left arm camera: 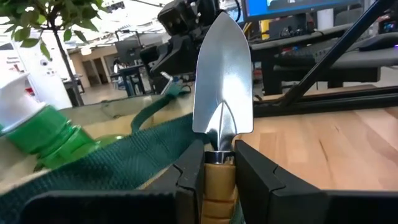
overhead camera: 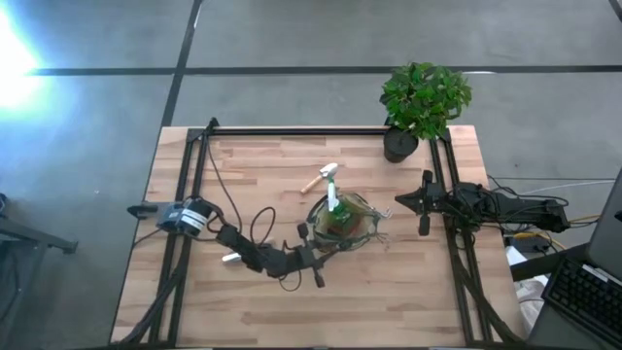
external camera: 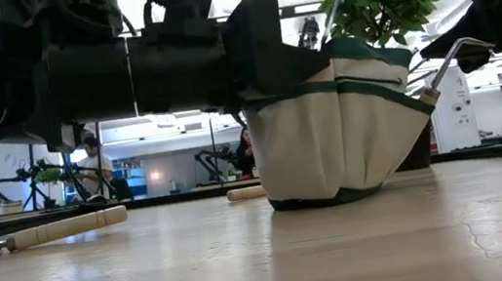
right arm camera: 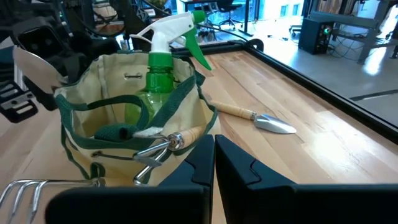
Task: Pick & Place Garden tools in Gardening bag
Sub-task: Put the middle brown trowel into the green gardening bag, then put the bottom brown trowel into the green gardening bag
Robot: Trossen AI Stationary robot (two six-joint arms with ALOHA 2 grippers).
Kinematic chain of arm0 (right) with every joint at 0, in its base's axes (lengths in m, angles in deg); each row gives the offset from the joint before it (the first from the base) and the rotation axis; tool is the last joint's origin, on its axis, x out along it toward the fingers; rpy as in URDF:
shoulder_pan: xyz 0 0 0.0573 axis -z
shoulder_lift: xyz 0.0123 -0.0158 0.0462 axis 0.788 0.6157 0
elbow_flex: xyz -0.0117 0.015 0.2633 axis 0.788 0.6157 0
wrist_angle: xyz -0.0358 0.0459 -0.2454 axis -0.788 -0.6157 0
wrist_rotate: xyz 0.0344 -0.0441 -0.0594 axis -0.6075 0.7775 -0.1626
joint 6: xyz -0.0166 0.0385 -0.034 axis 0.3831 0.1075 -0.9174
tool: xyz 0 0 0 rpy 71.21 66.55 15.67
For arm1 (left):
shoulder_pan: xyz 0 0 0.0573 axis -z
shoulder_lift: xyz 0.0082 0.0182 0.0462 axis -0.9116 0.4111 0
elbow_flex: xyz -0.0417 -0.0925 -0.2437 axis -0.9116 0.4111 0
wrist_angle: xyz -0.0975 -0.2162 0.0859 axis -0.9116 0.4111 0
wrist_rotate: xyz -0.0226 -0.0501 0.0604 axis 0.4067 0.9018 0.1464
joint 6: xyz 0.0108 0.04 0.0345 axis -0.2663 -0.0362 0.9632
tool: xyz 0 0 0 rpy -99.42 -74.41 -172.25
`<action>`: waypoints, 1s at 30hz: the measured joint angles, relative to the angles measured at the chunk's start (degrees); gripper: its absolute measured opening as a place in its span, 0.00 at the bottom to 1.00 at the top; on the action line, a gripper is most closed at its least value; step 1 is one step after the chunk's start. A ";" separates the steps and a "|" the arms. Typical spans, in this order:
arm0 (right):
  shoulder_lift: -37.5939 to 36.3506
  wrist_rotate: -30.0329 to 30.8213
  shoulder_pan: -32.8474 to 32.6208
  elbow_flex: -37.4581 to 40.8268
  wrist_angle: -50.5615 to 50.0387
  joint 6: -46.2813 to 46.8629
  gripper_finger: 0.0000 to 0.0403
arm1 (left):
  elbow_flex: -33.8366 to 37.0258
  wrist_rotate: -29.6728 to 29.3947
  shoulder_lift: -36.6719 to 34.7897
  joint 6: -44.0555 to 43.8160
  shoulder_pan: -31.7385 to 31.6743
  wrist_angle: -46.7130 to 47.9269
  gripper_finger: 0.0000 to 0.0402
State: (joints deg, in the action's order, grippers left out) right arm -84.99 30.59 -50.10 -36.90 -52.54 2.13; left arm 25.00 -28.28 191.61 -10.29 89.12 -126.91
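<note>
The gardening bag (overhead camera: 345, 222) stands near the table's middle, cream with green trim, with a green spray bottle (right arm camera: 163, 68) upright inside. A fork (right arm camera: 163, 144) sticks out of a side pocket. My left gripper (left arm camera: 219, 163) is shut on a silver trowel (left arm camera: 222, 81) at the bag's near-left rim (left arm camera: 124, 155). Another trowel (overhead camera: 320, 178) lies flat on the table beyond the bag. A wooden-handled tool (external camera: 64, 227) lies beside my left arm. My right gripper (right arm camera: 214, 149) waits shut at the table's right, touching nothing. My left gripper pinches the trowel's wooden handle (left arm camera: 217, 180) between its two fingers, just below the metal neck. The fingers come about level from the table's near left and lie across the handle. The trowel is held upright, its blade (left arm camera: 222, 74) pointing up above the bag's rim.
A potted green plant (overhead camera: 423, 97) stands at the far right corner. A rake head (right arm camera: 25, 186) shows close beside my right gripper. Black frame rails (overhead camera: 321, 131) run along the table's far, left and right edges. Bare wood lies along the near edge.
</note>
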 joint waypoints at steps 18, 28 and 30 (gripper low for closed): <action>0.00 0.01 0.00 0.00 0.00 0.00 0.02 | 0.37 -0.57 -0.04 -6.29 -0.20 2.52 0.38; 0.00 0.02 0.01 0.00 0.00 -0.01 0.02 | 0.46 -0.85 -1.59 -8.80 -0.20 3.94 0.49; 0.00 0.02 0.01 0.00 0.00 -0.02 0.02 | 0.46 -0.85 -2.83 -9.40 -0.15 6.71 0.51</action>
State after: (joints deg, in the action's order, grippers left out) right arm -84.99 30.61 -50.09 -36.90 -52.54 2.11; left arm 25.45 -29.13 188.78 -19.70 88.97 -120.20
